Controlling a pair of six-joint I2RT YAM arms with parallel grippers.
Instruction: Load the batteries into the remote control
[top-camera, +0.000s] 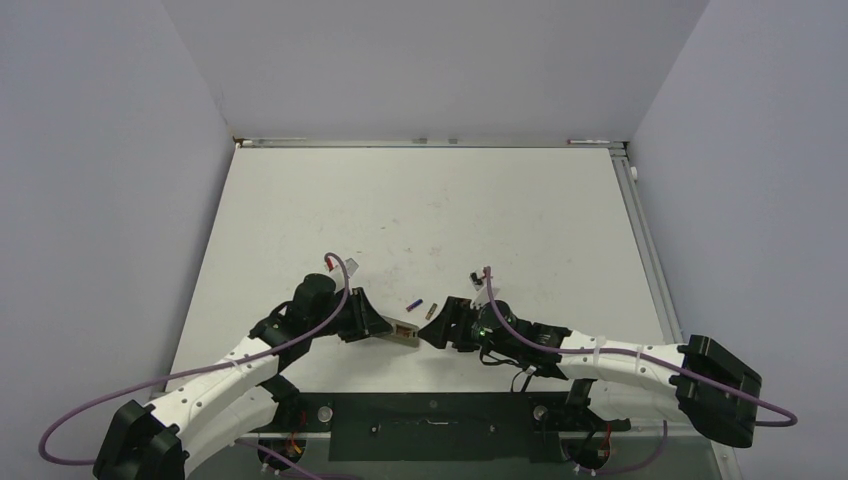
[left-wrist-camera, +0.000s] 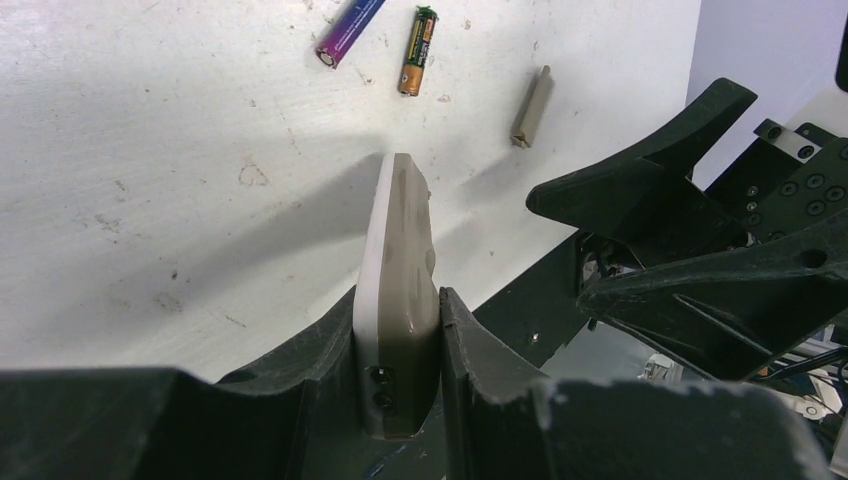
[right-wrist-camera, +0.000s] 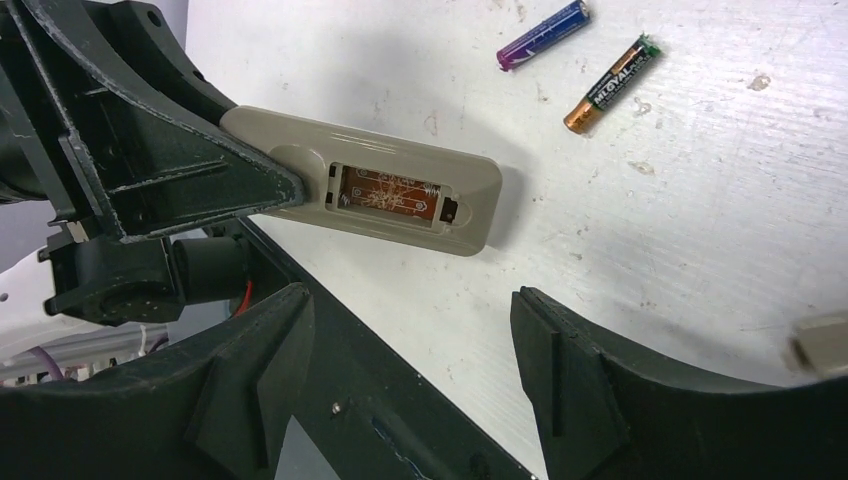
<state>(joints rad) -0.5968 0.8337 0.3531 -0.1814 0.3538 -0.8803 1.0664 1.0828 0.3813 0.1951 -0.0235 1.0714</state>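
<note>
Remote control (right-wrist-camera: 478, 190) held, recess (right-wrist-camera: 390, 192) empty.
My left pincer (left-wrist-camera: 400, 340) clamps it mid-frame; my right pincer (right-wrist-camera: 410, 340) gapes, holding nothing. Purple battery (right-wrist-camera: 543, 34) and gold battery (right-wrist-camera: 612, 84) lie on the counter (right-wrist-camera: 700, 220), upper right, neither loaded yet.

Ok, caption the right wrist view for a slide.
Left gripper holds the remote control, empty battery recess exposed; purple battery and gold battery lie beyond the open right gripper.

The brownish-gold battery (right-wrist-camera: 612, 84) bears white lettering that seems to read "MLOYAL", the rest illegible
</note>
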